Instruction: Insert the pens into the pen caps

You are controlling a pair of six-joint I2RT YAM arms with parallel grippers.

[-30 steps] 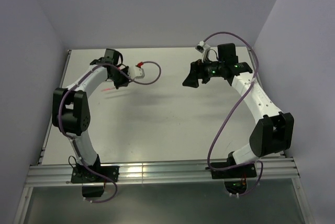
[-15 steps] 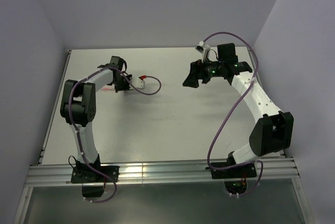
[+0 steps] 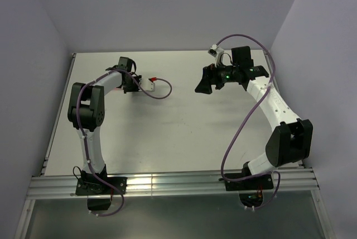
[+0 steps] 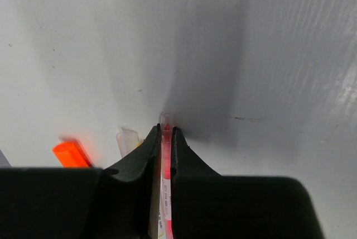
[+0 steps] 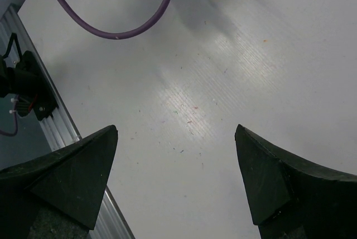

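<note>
Your left gripper (image 4: 165, 133) is just starting to open over a thin red pen (image 4: 165, 163). The pen runs under the fingers, and its end pokes out just past them. Whether that end touches the surface can't be told.

A pen and a cap lie to that gripper's left. The clear end of a yellow pen shows just beside the left finger, and an orange cap (image 4: 71, 154) lies further out on the same side. The step in hand looks like the pick: you don't have the pen yet, and no cap is on it.

Next, you'll likely need to grip the pen, then bring the tip to the mouth of a cap and line the two up. A loose cap will probably slide when pushed, so the other arm may have to steady it.

Your right gripper (image 5: 175, 130) is spread wide and holds nothing. It hangs over bare table, well apart from the cap.

The table is white and matte, with fine scuffs and specks. A purple cable (image 5: 122, 32) loops ahead of the right gripper, and a metal rail (image 5: 61, 119) runs off to its left. Plain grey-lilac walls (image 3: 167, 4) close the table in on three sides.
</note>
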